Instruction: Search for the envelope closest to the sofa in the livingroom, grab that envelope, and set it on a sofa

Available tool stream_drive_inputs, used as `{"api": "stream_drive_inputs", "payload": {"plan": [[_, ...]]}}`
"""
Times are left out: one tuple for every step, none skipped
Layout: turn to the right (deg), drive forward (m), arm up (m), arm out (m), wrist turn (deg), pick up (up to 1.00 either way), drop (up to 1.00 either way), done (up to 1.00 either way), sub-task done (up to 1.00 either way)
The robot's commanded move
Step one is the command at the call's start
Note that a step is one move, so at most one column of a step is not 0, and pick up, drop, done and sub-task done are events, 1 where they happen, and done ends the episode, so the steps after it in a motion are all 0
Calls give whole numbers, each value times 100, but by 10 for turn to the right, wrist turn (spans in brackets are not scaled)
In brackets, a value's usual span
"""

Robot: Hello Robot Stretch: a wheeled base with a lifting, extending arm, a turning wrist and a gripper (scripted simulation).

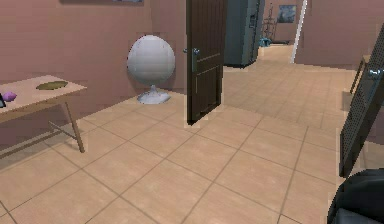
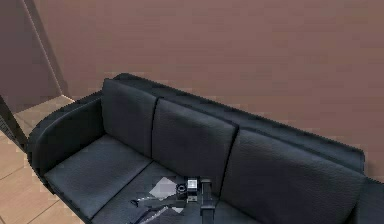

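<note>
A: Out the arm side: long dark leather three-seat sofa [image 2: 190, 140], running from nine o'clock to four o'clock against a plain brownish-pink wall [image 2: 250, 50].

B: Any trace of the task's thing?

A: Flat pale grey envelope-like piece [image 2: 163, 186] at six o'clock, low down, against the sofa's seat cushions. Cannot tell whether lying on the cushion or lifted clear of it.

B: And the hand?

A: Dark hand [image 2: 152, 207] also at six o'clock, at the seven o'clock side of a small white marked square [image 2: 190, 186], thin fingers pointing toward eight o'clock. Touching the pale piece or just beside it: impossible to say which. Cannot tell whether gripping anything, with cushion right behind.

B: Looking forward?

A: Beige tiled floor [image 1: 180, 170] throughout. White egg-shaped chair on a round foot [image 1: 151, 68] at eleven o'clock, near a pink wall [image 1: 60, 40]. Dark brown wooden door [image 1: 205, 60] at twelve, standing open. Light wooden bench with slanted legs [image 1: 40, 100] at nine, carrying a dark flat oval thing [image 1: 50, 86] and a small purple thing [image 1: 5, 97] at the picture's edge. Tall grey-blue cabinet [image 1: 240, 30] at one o'clock, past the door. Dark slatted door [image 1: 362, 110] at three, standing open. Dark rounded upholstered bulk [image 1: 360, 200] at five.
</note>
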Motion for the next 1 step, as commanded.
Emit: {"api": "stream_drive_inputs", "payload": {"plan": [[0,0,0,0,450,0,0,0,0]]}}
